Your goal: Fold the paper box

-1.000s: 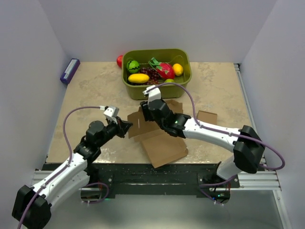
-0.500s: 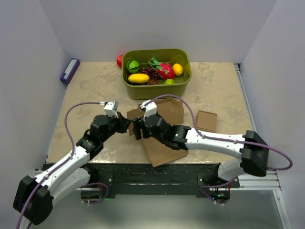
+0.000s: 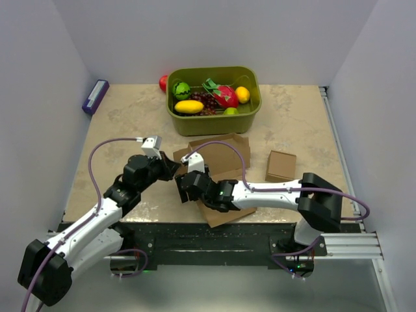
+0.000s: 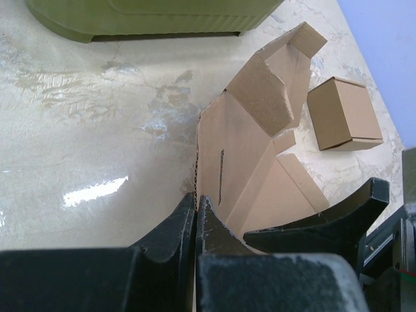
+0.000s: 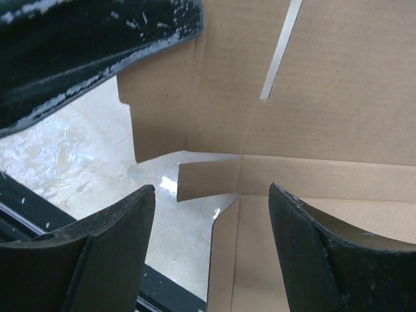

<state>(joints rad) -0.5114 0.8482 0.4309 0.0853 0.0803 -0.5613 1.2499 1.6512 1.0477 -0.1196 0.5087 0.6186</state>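
The paper box (image 3: 224, 151) is a wide brown cardboard piece lying partly unfolded at the table's middle, with its back panel raised. My left gripper (image 3: 173, 171) is shut on its left edge; in the left wrist view the fingers (image 4: 196, 201) pinch the corrugated edge of the box (image 4: 240, 149). My right gripper (image 3: 185, 188) is open and empty, low over the box's near left part. In the right wrist view its fingers (image 5: 211, 195) straddle a small flap and a panel edge of the box (image 5: 312, 97). The left gripper (image 5: 97, 39) shows at the upper left there.
A small brown cardboard cube (image 3: 281, 166) stands right of the box; it also shows in the left wrist view (image 4: 344, 114). A green bin (image 3: 208, 122) of toy fruit stands behind. A purple object (image 3: 95, 96) lies at the far left edge. A red fruit (image 3: 163, 82) lies left of the bin.
My right gripper has moved left and nearer, down from over the box's middle to its near left part. My left gripper shifted slightly toward the box, still holding its edge.
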